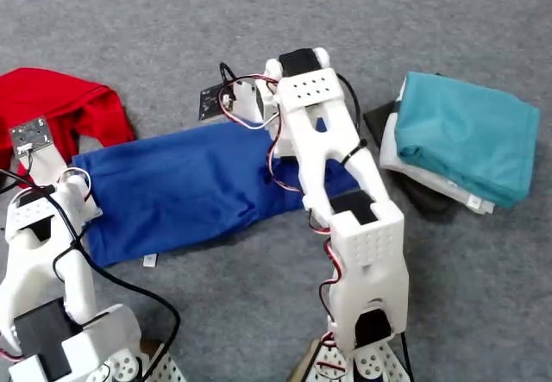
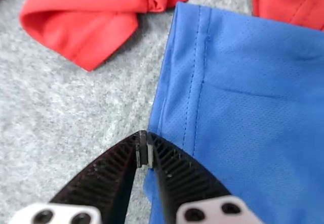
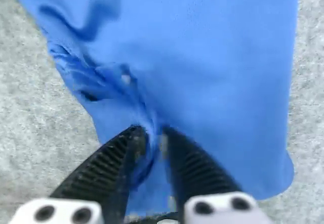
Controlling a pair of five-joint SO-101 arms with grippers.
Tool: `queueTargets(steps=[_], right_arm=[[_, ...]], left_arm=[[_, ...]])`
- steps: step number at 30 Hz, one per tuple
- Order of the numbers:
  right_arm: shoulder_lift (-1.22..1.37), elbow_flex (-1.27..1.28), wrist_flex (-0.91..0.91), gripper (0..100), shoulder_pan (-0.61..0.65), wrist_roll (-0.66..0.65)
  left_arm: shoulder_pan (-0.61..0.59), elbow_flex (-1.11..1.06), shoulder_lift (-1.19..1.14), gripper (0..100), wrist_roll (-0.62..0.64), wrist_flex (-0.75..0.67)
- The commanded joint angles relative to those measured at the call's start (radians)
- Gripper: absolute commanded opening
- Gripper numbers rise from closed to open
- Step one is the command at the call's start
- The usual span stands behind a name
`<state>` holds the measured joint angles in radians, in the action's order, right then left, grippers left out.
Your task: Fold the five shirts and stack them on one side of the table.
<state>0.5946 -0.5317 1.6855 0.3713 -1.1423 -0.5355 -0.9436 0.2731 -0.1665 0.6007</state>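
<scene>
The left gripper (image 2: 144,151) has its tips pressed together right at the hem of the blue shirt (image 1: 172,188), and it seems to nip the very edge of the cloth. The right gripper (image 3: 152,139) pinches a bunched fold at the shirt's other end. The blue shirt lies stretched across the middle of the grey table (image 1: 259,313) between the two arms. Beyond its left end a red shirt (image 1: 60,102) lies crumpled. On the right side a folded teal shirt (image 1: 466,132) tops a stack (image 1: 423,179) of folded shirts.
</scene>
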Motion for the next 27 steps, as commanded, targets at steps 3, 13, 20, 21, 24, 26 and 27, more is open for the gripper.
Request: queueTargets(steps=[3, 13, 20, 21, 24, 26, 27], right_arm=[[-0.056, -0.051, 0.017, 42.2, -0.024, 0.023], [-0.315, 0.214, 0.097, 3.7, -0.093, 0.049], [-0.63, 0.65, -0.058, 0.8, -0.108, 0.15], [-0.665, 0.694, -0.101, 0.4, -0.116, 0.19], [-0.742, 0.805, -0.233, 0.5, -0.154, 0.299], [-0.766, 0.845, -0.318, 0.5, -0.183, 0.394], [-0.773, 0.854, -0.354, 0.5, -0.197, 0.45]], left_arm=[[-0.003, 0.04, -0.001, 2, 0.0, -0.012], [-0.003, 0.04, -0.001, 2, 0.0, -0.012], [-0.009, 0.046, -0.001, 2, 0.0, -0.012], [-0.011, 0.046, -0.001, 2, 0.0, -0.012], [-0.012, 0.101, 0.001, 2, 0.0, 0.089], [-0.012, 0.189, -0.001, 2, -0.002, 0.229], [-0.014, 0.238, -0.001, 2, -0.002, 0.304]])
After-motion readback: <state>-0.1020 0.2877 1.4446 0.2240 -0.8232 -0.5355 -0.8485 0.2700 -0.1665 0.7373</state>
